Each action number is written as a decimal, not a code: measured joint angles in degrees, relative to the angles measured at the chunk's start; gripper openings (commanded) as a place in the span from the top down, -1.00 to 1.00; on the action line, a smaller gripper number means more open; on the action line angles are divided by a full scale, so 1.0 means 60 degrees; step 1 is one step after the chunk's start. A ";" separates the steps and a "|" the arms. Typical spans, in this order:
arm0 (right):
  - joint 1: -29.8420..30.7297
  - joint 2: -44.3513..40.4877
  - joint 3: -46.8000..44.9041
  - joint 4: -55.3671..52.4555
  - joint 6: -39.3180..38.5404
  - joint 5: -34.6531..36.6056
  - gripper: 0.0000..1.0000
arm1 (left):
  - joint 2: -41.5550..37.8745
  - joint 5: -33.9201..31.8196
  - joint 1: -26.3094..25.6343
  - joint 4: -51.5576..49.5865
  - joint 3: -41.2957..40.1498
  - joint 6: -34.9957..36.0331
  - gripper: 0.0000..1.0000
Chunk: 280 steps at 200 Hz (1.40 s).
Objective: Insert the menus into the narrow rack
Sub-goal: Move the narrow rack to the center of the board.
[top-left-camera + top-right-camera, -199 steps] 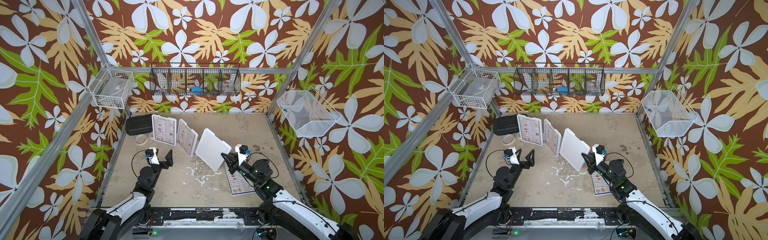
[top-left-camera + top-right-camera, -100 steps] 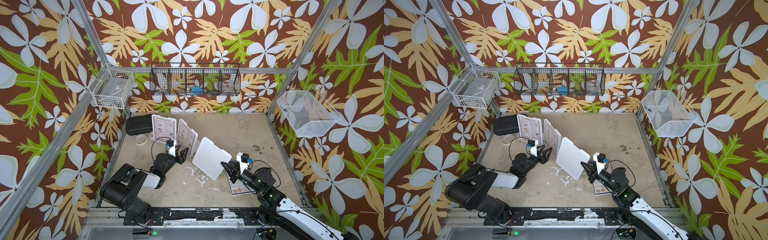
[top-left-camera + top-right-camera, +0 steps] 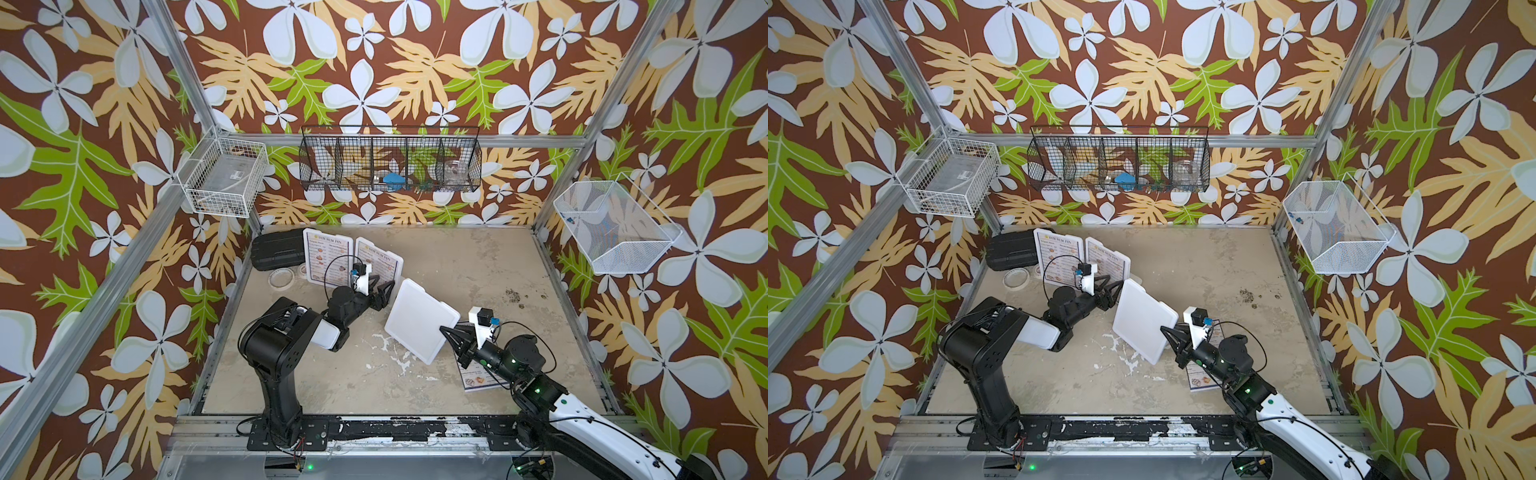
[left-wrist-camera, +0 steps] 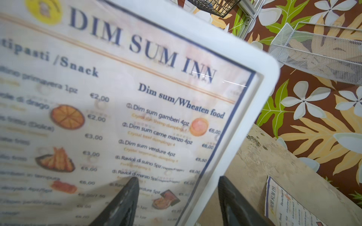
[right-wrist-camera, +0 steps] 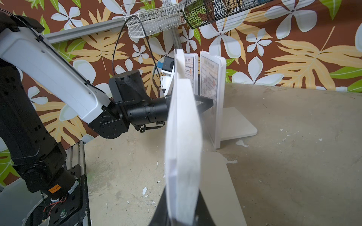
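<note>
step judged in hand: seating the second menu; on the table (image 3: 478,270) the right gripper (image 3: 449,332) is clenched on the tilted plain white panel (image 3: 419,324); two menus (image 3: 325,259) stand upright back left; the left gripper (image 3: 383,286), jaws apart, straddles the nearer one's edge, bite not determinable; the third menu (image 3: 478,380) lies flat under the right arm. next move likely: pinch that thin flat sheet. only the left wrist view shows that menu (image 4: 284,205) unobstructed; the right wrist view adds the flat white base (image 5: 239,121).
</note>
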 measured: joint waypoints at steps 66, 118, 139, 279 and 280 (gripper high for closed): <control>0.0007 0.0237 -0.0069 0.0189 0.0000 -0.0018 0.80 | 0.0685 0.0415 0.0000 -0.1271 0.1344 -0.0346 -0.33; 0.0011 0.1184 -0.0076 0.0816 0.0026 -0.0743 0.80 | -0.1421 0.0958 0.0000 -0.1242 -0.0266 -0.0612 -0.46; 0.0040 0.1577 -0.0066 0.1220 0.0171 -0.1264 0.79 | -0.2962 0.0958 0.0007 -0.1184 -0.1122 -0.0579 -0.52; 0.0189 0.4932 0.0652 0.3348 0.0135 -0.2871 0.58 | -0.6313 -0.1803 0.1789 -0.2663 -0.3198 -0.0583 -0.77; 0.0189 0.4947 0.0652 0.3359 0.0131 -0.2867 0.58 | -0.6291 -0.1800 0.1792 -0.2659 -0.3191 -0.0586 -0.77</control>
